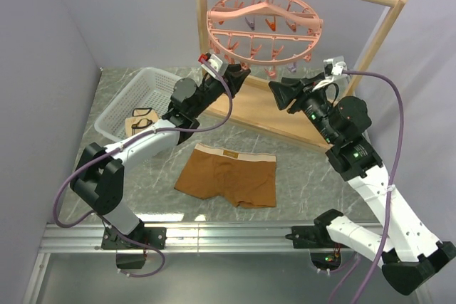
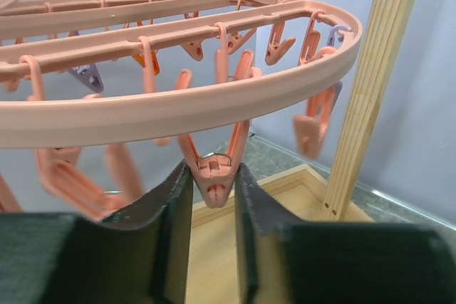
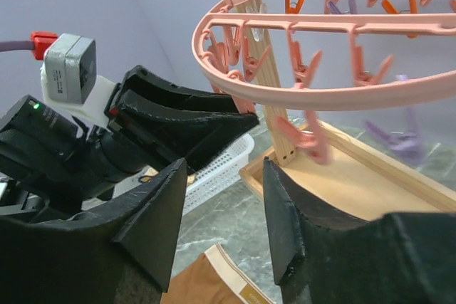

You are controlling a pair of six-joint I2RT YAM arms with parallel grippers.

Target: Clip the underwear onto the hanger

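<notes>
The rust-brown soft cloth boxer-brief underwear (image 1: 228,176) lies flat on the grey marbled table (image 1: 299,176), unclipped, at six o'clock from the round salmon-pink plastic hanger (image 1: 265,23). At the hanger's seven o'clock rim, the left gripper (image 1: 241,75) is clenched on a dangling pink clip (image 2: 215,172). At five o'clock, the right gripper (image 3: 224,169) stands released, holding nothing.
</notes>
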